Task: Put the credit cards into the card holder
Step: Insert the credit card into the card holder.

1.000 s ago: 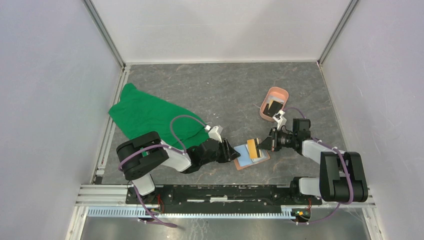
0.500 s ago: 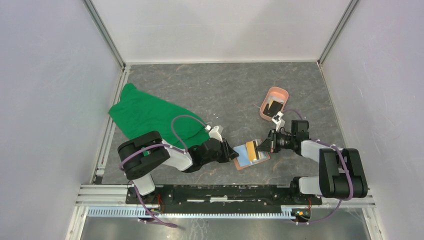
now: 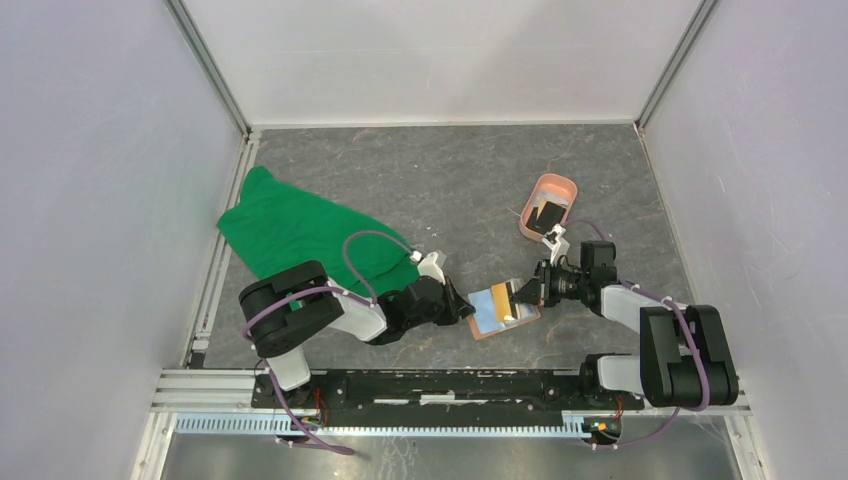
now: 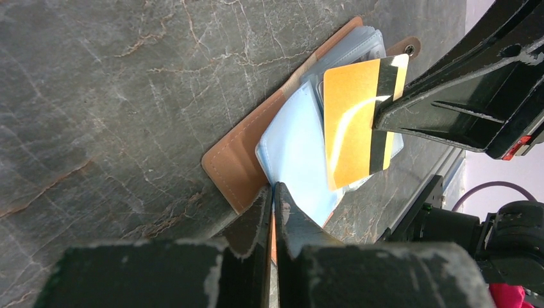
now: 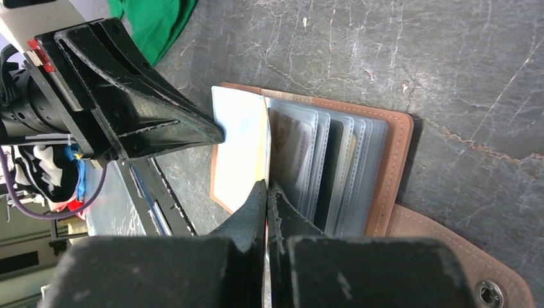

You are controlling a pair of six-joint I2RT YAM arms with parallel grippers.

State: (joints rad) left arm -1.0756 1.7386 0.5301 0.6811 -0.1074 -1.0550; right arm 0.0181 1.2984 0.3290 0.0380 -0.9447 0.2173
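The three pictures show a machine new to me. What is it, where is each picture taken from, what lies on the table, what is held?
Two robot arms, left arm and right arm, are bolted at the table's near edge. One picture looks down from above; the other two come from wrist cameras. On the table lie a green cloth, a pink tray holding dark cards, and an open card holder. The left jaws pinch its pale pocket page; the right jaws hold an orange card at the pockets.
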